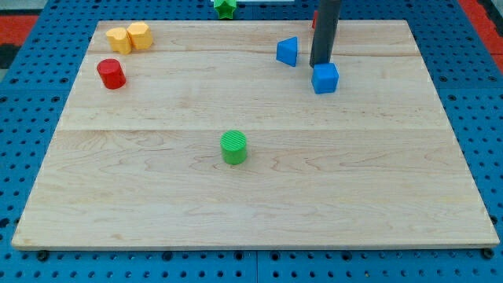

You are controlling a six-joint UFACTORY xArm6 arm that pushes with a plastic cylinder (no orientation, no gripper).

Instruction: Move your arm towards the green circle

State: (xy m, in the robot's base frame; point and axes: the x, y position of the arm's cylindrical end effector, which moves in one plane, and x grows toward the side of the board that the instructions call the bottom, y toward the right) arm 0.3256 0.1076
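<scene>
The green circle [233,147], a short green cylinder, stands near the middle of the wooden board [141,189]. My dark rod comes down from the view's top right, and my tip [320,64] sits just above a blue cube [324,78], touching or nearly touching its far edge. The green circle lies well down and to the left of my tip. A blue triangular block [288,51] is just left of the rod.
A red cylinder [111,73] and two yellow blocks [129,37] sit at the board's upper left. A green star-like block [225,7] lies at the top edge. A red block [314,19] is partly hidden behind the rod. Blue pegboard surrounds the board.
</scene>
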